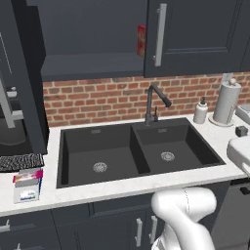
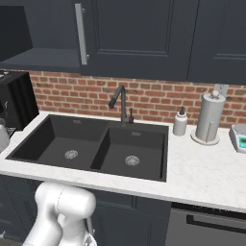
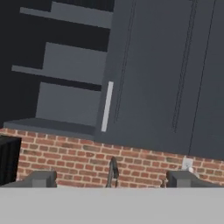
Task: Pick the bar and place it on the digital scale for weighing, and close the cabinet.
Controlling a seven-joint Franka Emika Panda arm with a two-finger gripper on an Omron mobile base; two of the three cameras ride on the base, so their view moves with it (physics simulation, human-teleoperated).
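The gripper (image 3: 111, 178) shows its two dark fingertips at the bottom of the hand view, spread wide with nothing between them, pointed at the cabinet (image 3: 157, 74), whose left bay stands open with bare shelves at the upper left of that frame. In the left base view, a red box (image 1: 141, 41) peeks from behind the closed door's edge, near the top centre. The digital scale (image 2: 238, 138) sits at the right edge of the right base view, on the white counter (image 2: 202, 173) just right of the paper towel roll (image 2: 209, 117) and soap dispenser (image 2: 180, 122). A dark double sink (image 1: 136, 154) with a black faucet (image 1: 154, 103) fills the middle. At lower left of the left base view lies a small carton with a pink-magenta top (image 1: 27, 185), its print too small to read, below a speckled mat (image 1: 20, 162); whether the bar is there I cannot tell.
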